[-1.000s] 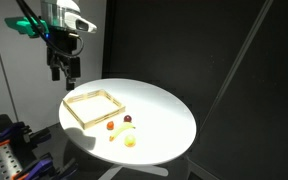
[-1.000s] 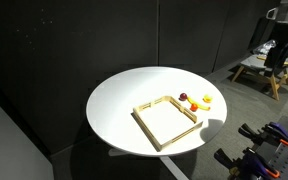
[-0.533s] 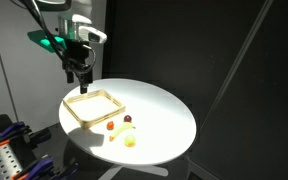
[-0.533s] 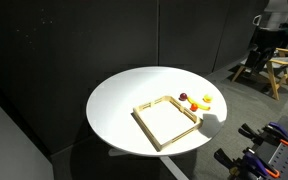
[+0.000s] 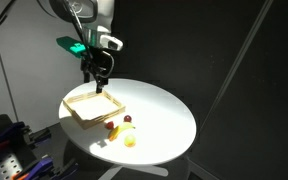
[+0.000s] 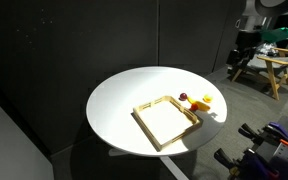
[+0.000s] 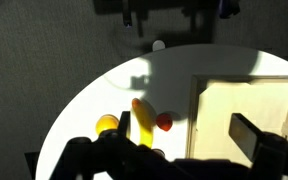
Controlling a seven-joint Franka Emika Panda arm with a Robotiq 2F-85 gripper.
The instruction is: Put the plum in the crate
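The plum (image 5: 127, 119) is a small dark fruit on the white round table, beside a yellow banana (image 5: 122, 129). It also shows in an exterior view (image 6: 183, 97). The light-wood crate (image 5: 94, 107) lies flat on the table and holds nothing; it shows in an exterior view (image 6: 166, 120) and the wrist view (image 7: 246, 100). My gripper (image 5: 97, 78) hangs open and empty above the space between the crate and the fruits, well above the table. In the wrist view its fingers (image 7: 184, 132) are spread, and the plum is mostly hidden behind them.
A brighter orange-red fruit (image 5: 110, 125) lies between the crate and the banana, seen in the wrist view (image 7: 164, 121). A round yellow fruit (image 5: 130, 141) lies near the table's front edge. The table (image 5: 164, 115) stands against dark curtains. A wooden armchair (image 6: 269, 68) stands behind.
The arm has swung from outside the table's edge in over the table, now near the crate's side by the fruits. The gripper stays open. The fruits and crate have not moved.
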